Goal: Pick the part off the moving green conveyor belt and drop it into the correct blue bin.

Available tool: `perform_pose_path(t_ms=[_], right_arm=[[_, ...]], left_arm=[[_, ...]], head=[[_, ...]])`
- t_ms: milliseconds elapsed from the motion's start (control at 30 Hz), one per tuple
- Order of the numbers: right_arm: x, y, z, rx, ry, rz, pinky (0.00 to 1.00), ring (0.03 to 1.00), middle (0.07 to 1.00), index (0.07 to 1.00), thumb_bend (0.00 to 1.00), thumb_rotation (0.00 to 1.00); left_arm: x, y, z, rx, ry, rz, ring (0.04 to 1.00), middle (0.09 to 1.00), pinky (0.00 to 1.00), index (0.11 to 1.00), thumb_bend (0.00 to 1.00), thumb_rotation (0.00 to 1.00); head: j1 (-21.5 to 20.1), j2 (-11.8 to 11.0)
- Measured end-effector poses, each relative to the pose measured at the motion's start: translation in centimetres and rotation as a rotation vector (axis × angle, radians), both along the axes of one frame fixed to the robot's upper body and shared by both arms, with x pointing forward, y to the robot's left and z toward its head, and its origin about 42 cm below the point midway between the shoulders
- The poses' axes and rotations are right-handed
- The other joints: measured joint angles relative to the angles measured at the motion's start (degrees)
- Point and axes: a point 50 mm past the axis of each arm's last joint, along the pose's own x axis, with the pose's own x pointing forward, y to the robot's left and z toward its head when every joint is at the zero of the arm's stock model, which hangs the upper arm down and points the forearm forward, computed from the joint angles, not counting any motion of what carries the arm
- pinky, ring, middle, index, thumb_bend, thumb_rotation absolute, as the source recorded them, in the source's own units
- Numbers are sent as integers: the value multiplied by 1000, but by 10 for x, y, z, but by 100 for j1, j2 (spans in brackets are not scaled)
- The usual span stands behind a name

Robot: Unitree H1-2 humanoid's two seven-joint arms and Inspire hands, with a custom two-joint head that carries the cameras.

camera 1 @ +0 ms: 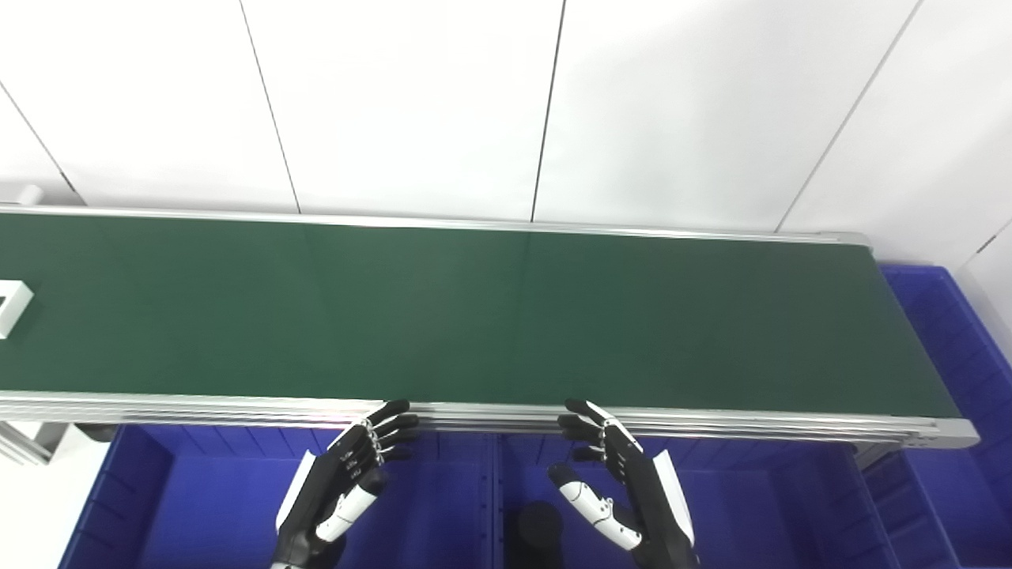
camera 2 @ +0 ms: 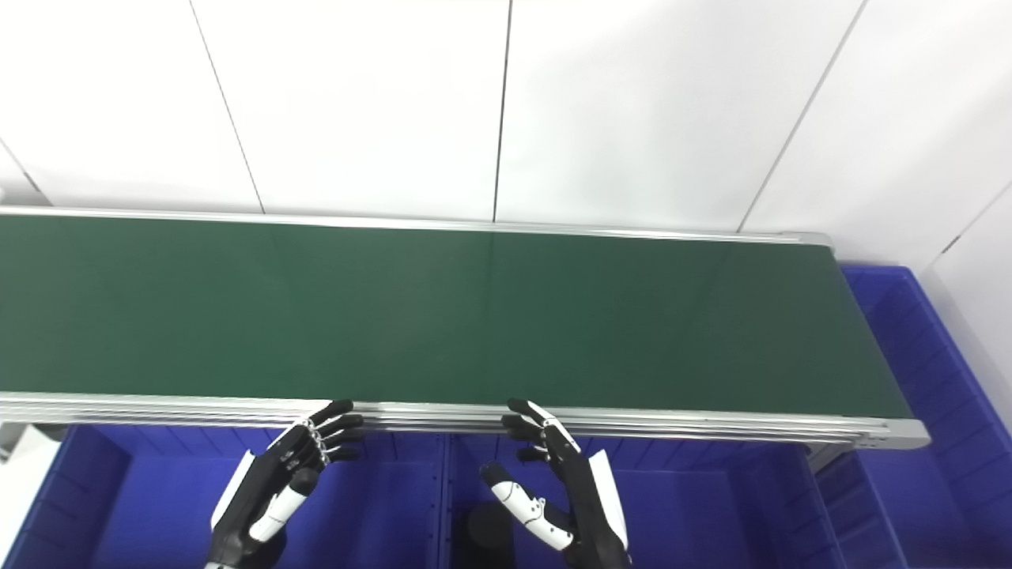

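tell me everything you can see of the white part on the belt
Only a corner of the white part shows, cut off by the left edge of the left eye view; the right eye view misses it. It looks like a flat, hollow, frame-like plastic piece with squared edges, lying on the green belt near its far left end. Nothing else touches it; both hands are far away.

White wall panels fill the upper half of the view, split by thin dark seams that run down towards the silver rail. At the lower left, a pale patch of floor shows beside a bit of silver metal framing. A small white block sits at the far left edge against the wall.
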Motion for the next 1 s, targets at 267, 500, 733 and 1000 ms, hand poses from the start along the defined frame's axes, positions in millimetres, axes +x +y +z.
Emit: perform_pose_path(t_ms=[267,500,733,1000], right_arm=[[0,0,1,-2,-4,0,660,749,763,818,532,604],[0,0,1,3,-4,-2,672,758,767,820,522,590],[0,-4,1,-5,-2,4,662,751,767,823,502,613],[0,-8,0,-2,-1,2,648,750,776,834,451,620]], left_arm=[[0,0,0,1,3,2,757,786,708,827,856,727],[0,0,0,1,3,2,753,781,705,822,865,724],[-1,-2,-2,-2,12,2,751,775,698,811,853,704],[-3,-9,-8,-5,29,-12,741,748,674,785,898,678]], head=[[-9,-18],[61,-61],[536,-193],[1494,-536]])
